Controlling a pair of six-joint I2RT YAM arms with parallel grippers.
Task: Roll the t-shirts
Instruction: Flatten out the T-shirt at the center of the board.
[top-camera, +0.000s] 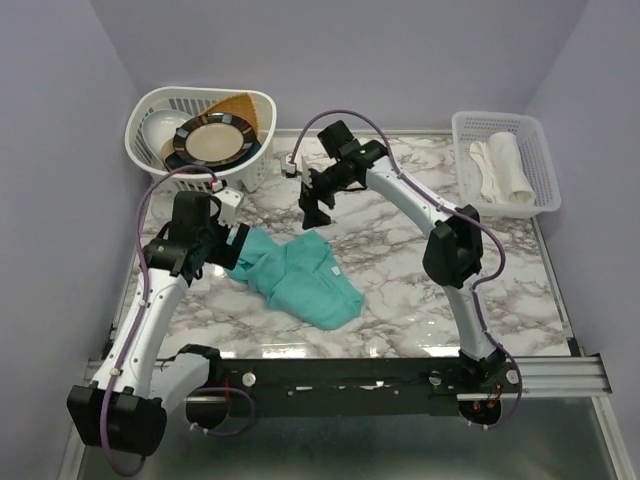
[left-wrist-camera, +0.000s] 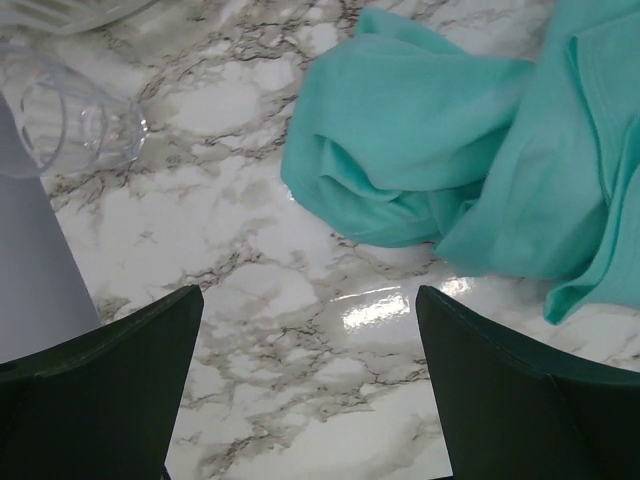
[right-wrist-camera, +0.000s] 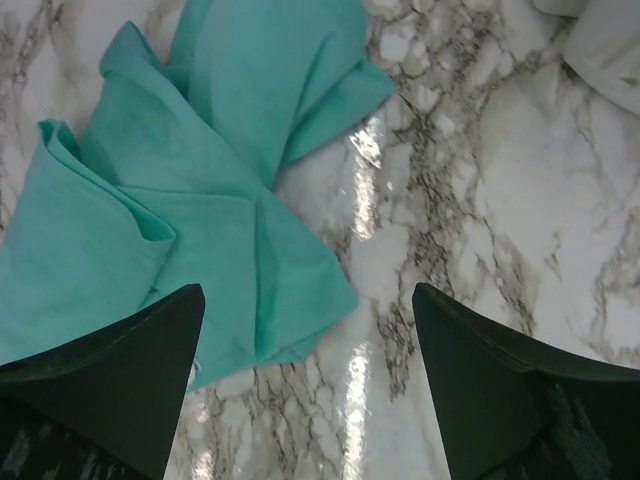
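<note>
One teal-green t-shirt (top-camera: 300, 280) lies crumpled in a loose heap on the marble table (top-camera: 400, 300), left of centre. My left gripper (top-camera: 234, 248) sits at the shirt's left edge, open. In the left wrist view the shirt (left-wrist-camera: 450, 150) fills the upper right, and only bare marble shows between the fingers of the left gripper (left-wrist-camera: 308, 292). My right gripper (top-camera: 318, 208) hovers open just beyond the shirt's far edge. In the right wrist view the shirt (right-wrist-camera: 200, 170) spreads across the upper left, a folded corner reaching under the open right gripper (right-wrist-camera: 306, 290).
A white laundry basket (top-camera: 150, 115) holding plates stands at the back left. A white mesh basket (top-camera: 540, 150) with white cloth (top-camera: 503, 168) is at the back right. A clear plastic cup (left-wrist-camera: 70, 120) stands on the marble left of the shirt.
</note>
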